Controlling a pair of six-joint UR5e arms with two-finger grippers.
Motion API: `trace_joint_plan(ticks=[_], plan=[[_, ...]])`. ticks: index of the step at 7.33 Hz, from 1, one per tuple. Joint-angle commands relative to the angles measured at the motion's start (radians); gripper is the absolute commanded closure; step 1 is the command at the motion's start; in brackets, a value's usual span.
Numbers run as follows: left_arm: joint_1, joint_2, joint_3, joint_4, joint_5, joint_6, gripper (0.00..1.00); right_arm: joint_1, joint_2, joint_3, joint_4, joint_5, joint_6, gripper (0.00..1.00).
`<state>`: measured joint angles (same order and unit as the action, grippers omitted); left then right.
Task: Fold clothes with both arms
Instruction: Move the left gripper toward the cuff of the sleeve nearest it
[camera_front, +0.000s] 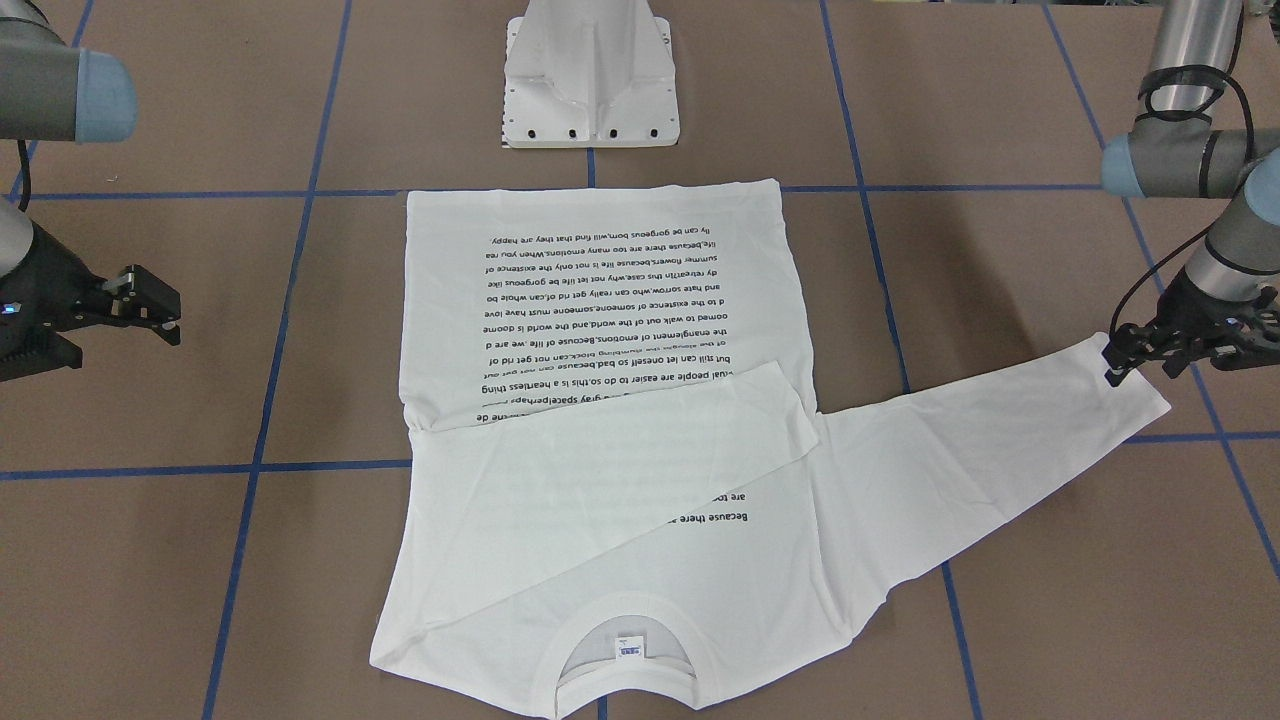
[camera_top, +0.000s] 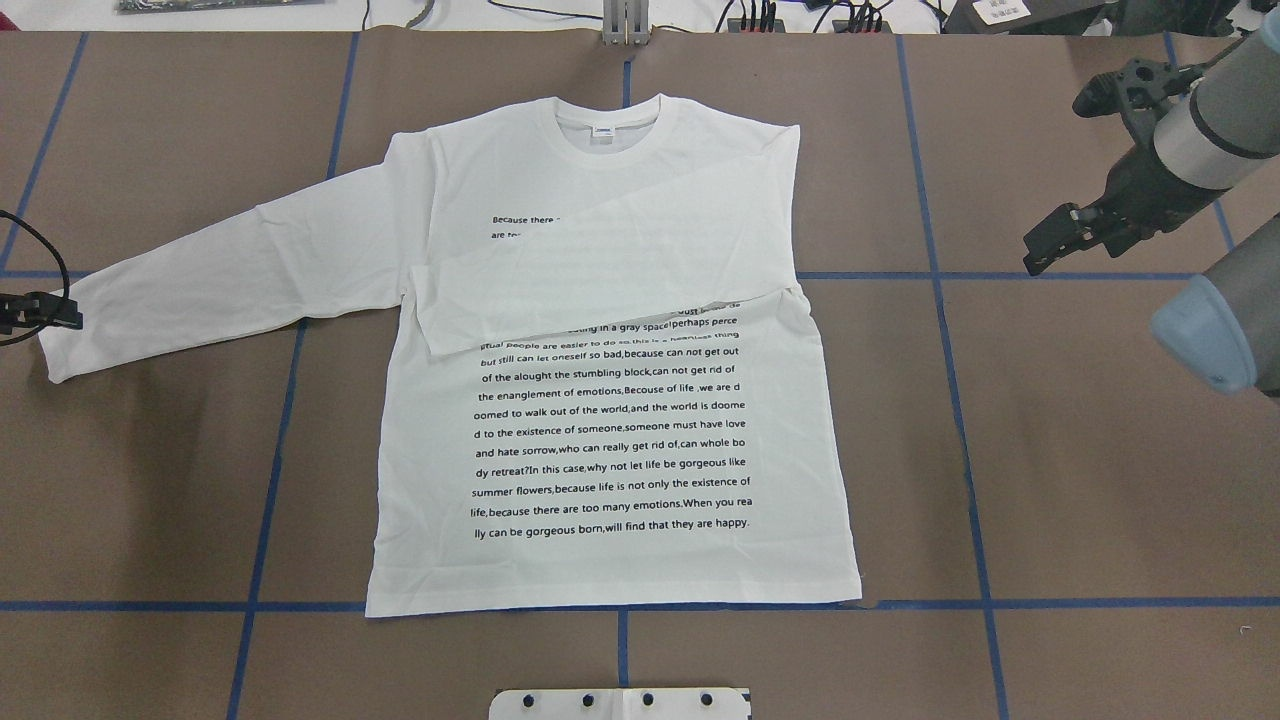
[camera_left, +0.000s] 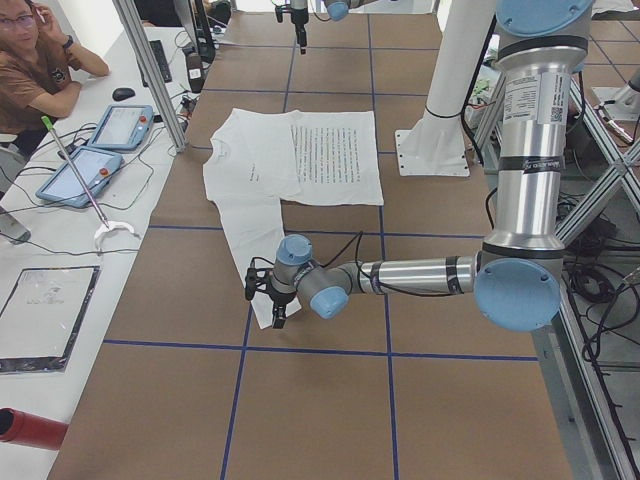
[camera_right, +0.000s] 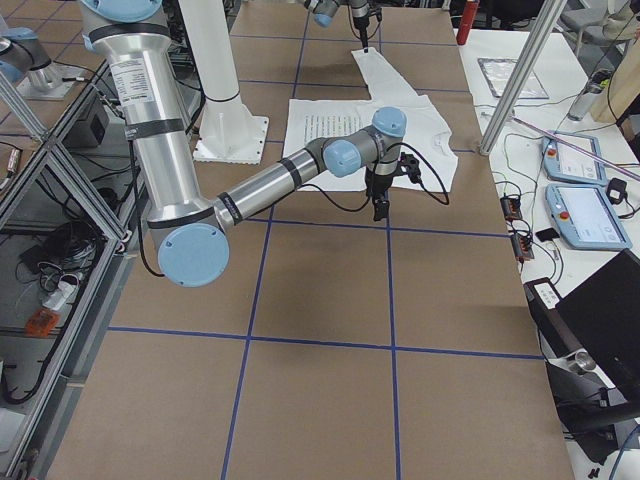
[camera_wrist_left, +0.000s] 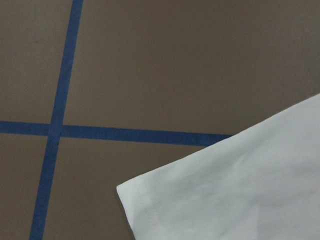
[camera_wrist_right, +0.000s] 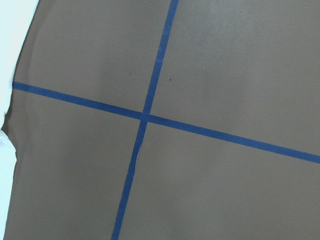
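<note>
- Lying flat and print-up on the table (camera_top: 1050, 450), the shirt (camera_top: 430, 560) has its hem nearest the robot, just beyond the white pedestal (camera_front: 590, 90).
- Farther out, the block of black text (camera_top: 610, 440) covers the body, which looks smooth.
- At about chest level on the robot's left, the outstretched sleeve (camera_top: 220, 270) runs sideways to its cuff (camera_wrist_left: 225, 190).
- The left gripper (camera_front: 1140, 365) sits right at that cuff with its jaws looking parted. Its wrist view shows the cuff corner lying loose on the table, so I judge that nothing is gripped yet.
- Across the chest, the other sleeve (camera_top: 620, 270) is already folded in, and its end covers the top lines of print.
- Off to the robot's right, well apart from the cloth, the right gripper (camera_front: 155, 305) hovers with its fingers spread and empty.
- Farthest away lie the ribbed collar (camera_top: 610, 112) and the neck label (camera_top: 603, 130).
- The step in hand looks like the second sleeve fold, at the point of grasping.
- The next move calls for pinching the cuff and lifting it just clear of the table. It should then be carried across the chest without dragging the body askew.
</note>
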<state>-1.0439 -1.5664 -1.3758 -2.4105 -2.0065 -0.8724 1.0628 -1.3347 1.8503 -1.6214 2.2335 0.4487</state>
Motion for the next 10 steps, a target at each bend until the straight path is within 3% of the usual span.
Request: trace_joint_plan(ticks=[1, 4, 7, 10], plan=[[-0.001, 0.002, 0.012, -0.001, 0.0, -0.017, 0.18, -0.001, 0.002, 0.003, 0.002, -0.002, 0.011, 0.0], [0.001, 0.0, 0.02, -0.002, 0.0, -0.031, 0.2, -0.001, 0.003, 0.004, 0.002, -0.003, 0.01, 0.0], [0.001, -0.001, 0.018, -0.004, -0.002, -0.03, 0.35, -0.001, 0.002, 0.004, 0.0, 0.0, 0.008, 0.0], [0.001, -0.003, 0.02, -0.004, -0.002, -0.03, 0.36, 0.0, 0.002, 0.006, 0.0, 0.003, 0.008, 0.0]])
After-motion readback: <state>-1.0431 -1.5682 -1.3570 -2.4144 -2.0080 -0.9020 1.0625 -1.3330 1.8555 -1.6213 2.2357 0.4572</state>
